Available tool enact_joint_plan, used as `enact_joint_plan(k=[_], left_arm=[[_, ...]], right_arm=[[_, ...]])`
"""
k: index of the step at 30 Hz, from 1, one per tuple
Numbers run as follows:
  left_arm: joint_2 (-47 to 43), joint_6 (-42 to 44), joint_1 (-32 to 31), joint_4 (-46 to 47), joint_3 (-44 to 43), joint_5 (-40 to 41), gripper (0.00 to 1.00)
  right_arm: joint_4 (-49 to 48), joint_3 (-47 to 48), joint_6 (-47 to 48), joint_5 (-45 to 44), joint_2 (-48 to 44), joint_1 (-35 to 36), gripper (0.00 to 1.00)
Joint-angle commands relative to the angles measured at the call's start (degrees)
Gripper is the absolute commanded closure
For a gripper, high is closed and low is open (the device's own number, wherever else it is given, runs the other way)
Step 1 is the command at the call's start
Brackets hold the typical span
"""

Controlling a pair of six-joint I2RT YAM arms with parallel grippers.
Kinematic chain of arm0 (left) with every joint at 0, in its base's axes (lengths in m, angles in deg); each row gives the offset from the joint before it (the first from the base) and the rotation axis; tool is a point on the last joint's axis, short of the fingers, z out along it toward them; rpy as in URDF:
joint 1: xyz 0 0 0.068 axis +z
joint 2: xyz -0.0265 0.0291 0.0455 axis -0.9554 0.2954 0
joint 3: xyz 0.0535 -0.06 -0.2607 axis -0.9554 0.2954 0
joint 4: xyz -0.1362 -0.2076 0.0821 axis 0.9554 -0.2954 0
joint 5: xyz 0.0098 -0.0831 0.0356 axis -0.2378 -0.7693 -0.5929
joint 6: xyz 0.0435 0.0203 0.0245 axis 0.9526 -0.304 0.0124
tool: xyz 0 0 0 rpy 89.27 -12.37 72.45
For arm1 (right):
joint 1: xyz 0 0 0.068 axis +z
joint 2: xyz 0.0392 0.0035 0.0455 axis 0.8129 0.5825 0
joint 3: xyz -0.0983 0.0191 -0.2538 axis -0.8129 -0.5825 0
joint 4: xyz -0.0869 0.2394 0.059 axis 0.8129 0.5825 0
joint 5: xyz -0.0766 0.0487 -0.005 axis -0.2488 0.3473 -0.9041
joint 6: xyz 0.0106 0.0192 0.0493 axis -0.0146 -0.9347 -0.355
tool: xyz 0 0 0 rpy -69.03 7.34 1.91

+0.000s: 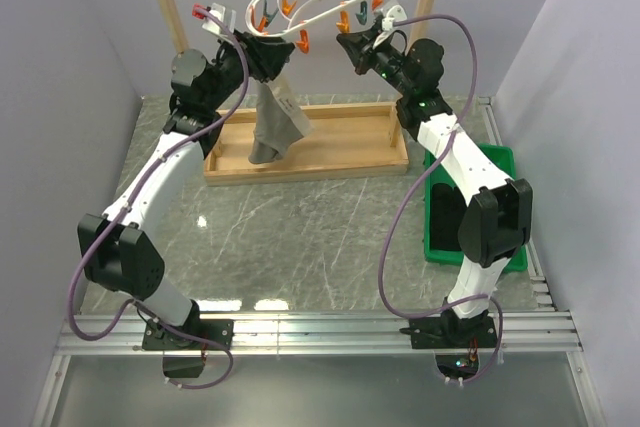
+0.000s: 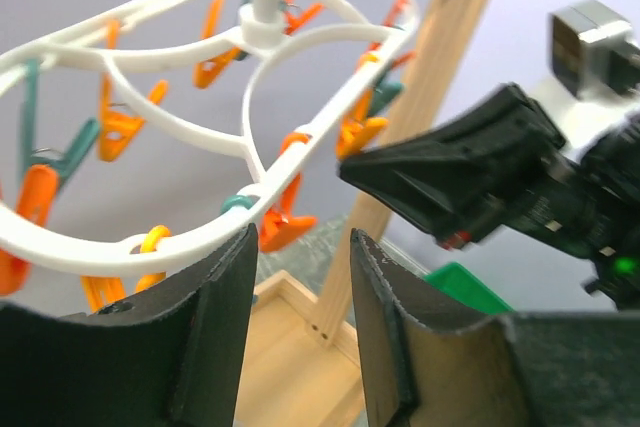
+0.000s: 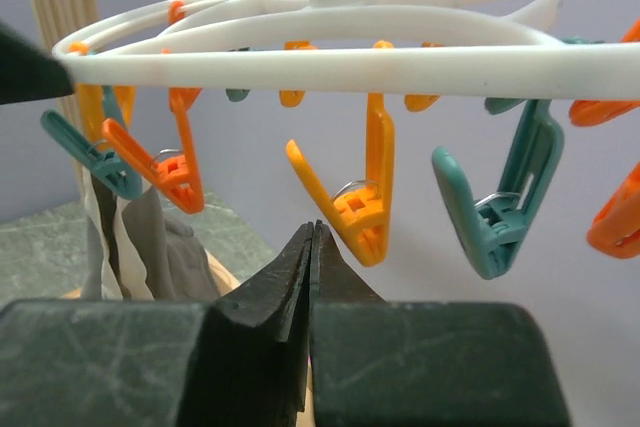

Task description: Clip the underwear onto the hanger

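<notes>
The underwear (image 1: pixel 275 127) hangs limp at the hanger's (image 3: pixel 350 65) left end, above the wooden rack base (image 1: pixel 340 142). It looks soft, light and floppy, so the firmer waistband is the place to pinch. The left gripper (image 2: pixel 300 247) stands partly open beside it, and its own camera shows the gap empty. The right gripper (image 3: pixel 312 237) is closed on nothing. Only its camera shows the cloth's top under a teal pin (image 3: pixel 95 157).

Grey marbled table (image 1: pixel 300 237) carrying the wooden rack's flat base (image 1: pixel 350 152) at its far side; a green bin (image 1: pixel 498 161) stands right of that base.
</notes>
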Motion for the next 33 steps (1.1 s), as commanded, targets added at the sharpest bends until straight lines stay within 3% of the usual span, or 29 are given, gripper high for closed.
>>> enact_joint_plan(k=[1,7,14,33], left_arm=[[1.34,0.08,0.73,-0.41,-4.00,3.07,0.53],[4.06,-0.18,2.31,-2.52,-8.04,5.00,0.56],[6.52,-0.98,4.24,0.37,-10.58,5.18,0.57],[13.47,-2.82,6.71,3.80,-17.71,3.51,0.56]], right_arm=[[-1.66,-0.42,0.45,1.48,-3.77,0.53,1.00],[0.97,-1.12,-0.52,3.68,-6.23,0.88,0.99],[6.85,-4.28,-0.35,3.69,-11.32,0.80,0.72],[16.53,-3.67,-5.97,2.54,-18.97,-3.51,0.49]])
